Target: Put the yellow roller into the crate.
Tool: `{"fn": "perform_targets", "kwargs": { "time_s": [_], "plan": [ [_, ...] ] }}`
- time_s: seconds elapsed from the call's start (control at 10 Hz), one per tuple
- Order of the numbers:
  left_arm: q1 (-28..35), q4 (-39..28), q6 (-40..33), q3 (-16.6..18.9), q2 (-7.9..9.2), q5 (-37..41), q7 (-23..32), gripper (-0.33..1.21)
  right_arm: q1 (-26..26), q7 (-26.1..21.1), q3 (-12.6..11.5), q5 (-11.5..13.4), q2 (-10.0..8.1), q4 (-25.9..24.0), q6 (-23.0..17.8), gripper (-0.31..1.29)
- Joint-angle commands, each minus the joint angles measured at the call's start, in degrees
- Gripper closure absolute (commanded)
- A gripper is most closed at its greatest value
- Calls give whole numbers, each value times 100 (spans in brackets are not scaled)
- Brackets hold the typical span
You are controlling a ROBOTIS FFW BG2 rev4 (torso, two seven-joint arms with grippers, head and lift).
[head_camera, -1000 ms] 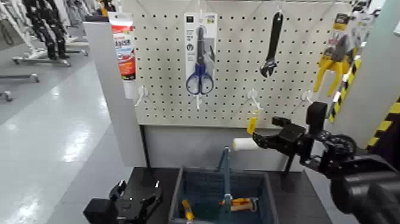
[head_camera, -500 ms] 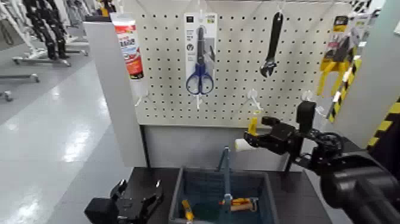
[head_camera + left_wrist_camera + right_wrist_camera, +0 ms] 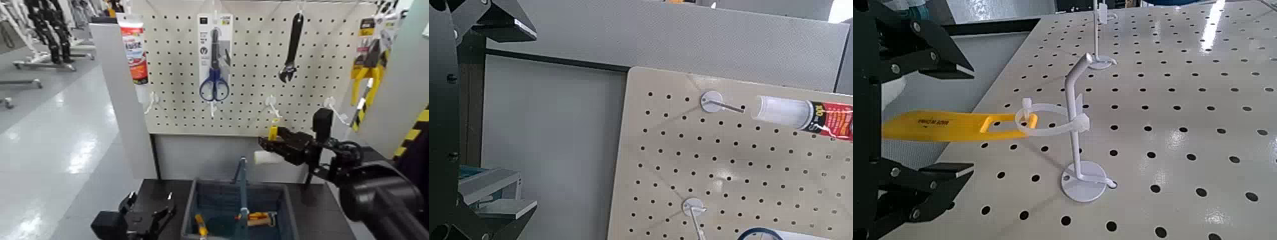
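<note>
The yellow roller hangs on the pegboard by its yellow handle [image 3: 273, 132], its white sleeve [image 3: 264, 157] below. In the right wrist view the handle [image 3: 938, 125] hangs looped on a white hook [image 3: 1075, 125]. My right gripper [image 3: 270, 145] is at the handle, open, one black finger [image 3: 933, 58] on each side with a gap to both. The dark blue-grey crate [image 3: 281, 198] stands on the table below, its handle bar [image 3: 242, 185] upright. My left gripper [image 3: 145, 214] rests at the table's left, open and holding nothing.
On the pegboard hang blue-handled scissors [image 3: 214, 60], a black wrench [image 3: 293, 45], packed yellow pliers [image 3: 364, 60] and a tube [image 3: 133, 51]. Orange-handled tools [image 3: 258, 219] lie inside the crate. Bare white hooks [image 3: 150, 100] stick out of the board.
My right gripper has moved left onto the roller's handle and its fingers have narrowed around it. The left arm has stayed put.
</note>
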Motion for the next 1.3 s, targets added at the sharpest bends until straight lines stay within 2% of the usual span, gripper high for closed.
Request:
{"fn": "perform_targets", "kwargs": {
  "time_s": [0.1,0.8,1.0,1.3],
  "plan": [
    [8,0,-2,6,0,9,-17,13,32,-27,21,105,10,-89,16,123],
    [-18,18,7,-20,35,9,-26,13,190,35,-102,43,18,-212,-11,124],
    [-18,26,7,-12,35,9,-26,13,401,70,-278,43,45,-572,86,124],
    [-9,26,7,-12,35,9,-26,13,999,-9,-700,96,115,-1521,411,123]
  ]
}}
